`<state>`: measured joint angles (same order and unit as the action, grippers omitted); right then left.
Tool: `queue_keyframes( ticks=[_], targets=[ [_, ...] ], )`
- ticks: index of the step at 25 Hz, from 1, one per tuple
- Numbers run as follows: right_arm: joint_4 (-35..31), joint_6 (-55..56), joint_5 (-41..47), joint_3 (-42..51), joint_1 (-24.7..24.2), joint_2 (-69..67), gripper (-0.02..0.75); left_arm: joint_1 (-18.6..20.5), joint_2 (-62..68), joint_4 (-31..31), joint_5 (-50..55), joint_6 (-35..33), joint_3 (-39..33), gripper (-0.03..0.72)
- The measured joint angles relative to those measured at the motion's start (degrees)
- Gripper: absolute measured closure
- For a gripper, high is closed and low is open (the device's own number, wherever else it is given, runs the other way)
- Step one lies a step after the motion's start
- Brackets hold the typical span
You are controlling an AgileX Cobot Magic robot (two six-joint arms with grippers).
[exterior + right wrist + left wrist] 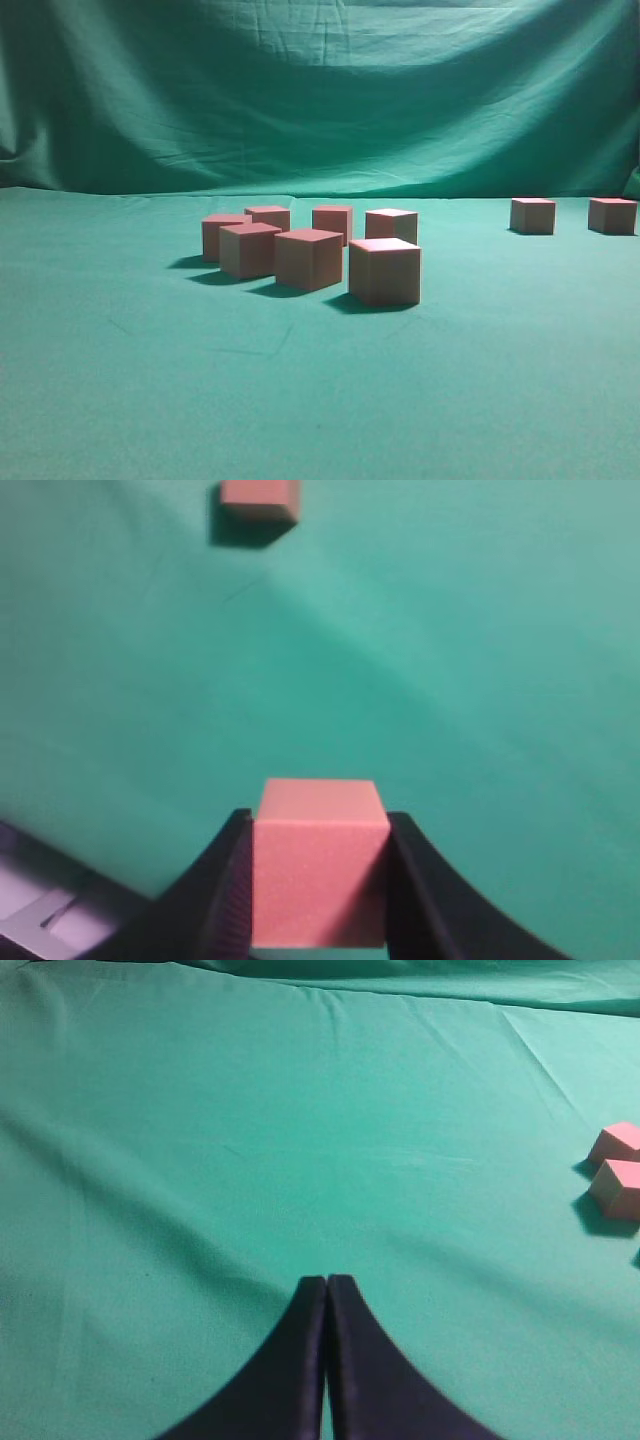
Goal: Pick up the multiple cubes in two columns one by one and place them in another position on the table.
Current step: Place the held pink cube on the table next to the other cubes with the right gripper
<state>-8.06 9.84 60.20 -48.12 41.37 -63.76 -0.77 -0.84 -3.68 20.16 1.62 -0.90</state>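
Nine cubes (384,271) are counted on the table (120,380) in the exterior view: seven clustered mid-table, two near its far right edge. A tenth cube (318,875), salmon and unmarked, is clamped between the right gripper (318,880) jaws. The left gripper (327,1305) is pressed closed, holding nothing. Both arms are hidden from the exterior view.

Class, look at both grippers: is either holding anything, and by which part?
The right gripper holds a pinkish-red solid cube by its two opposite side faces. The left gripper is shut and empty.
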Motion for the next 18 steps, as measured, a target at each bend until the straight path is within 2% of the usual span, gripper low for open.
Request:
queue_keyframes(
  ticks=[5,10,18],
  targets=[
    [0.0,0.0,-5.9,0.0,5.7,-1.0,0.475,0.0,0.0,0.0,0.0,0.0,0.0,0.688],
    [0.1,-0.1,-7.9,0.0,8.6,-8.4,0.475,0.0,0.0,0.0,0.0,0.0,0.0,0.688],
    [9.6,1.2,-9.2,-5.0,9.7,-19.2,0.475,0.0,0.0,0.0,0.0,0.0,0.0,0.688]
  ],
)
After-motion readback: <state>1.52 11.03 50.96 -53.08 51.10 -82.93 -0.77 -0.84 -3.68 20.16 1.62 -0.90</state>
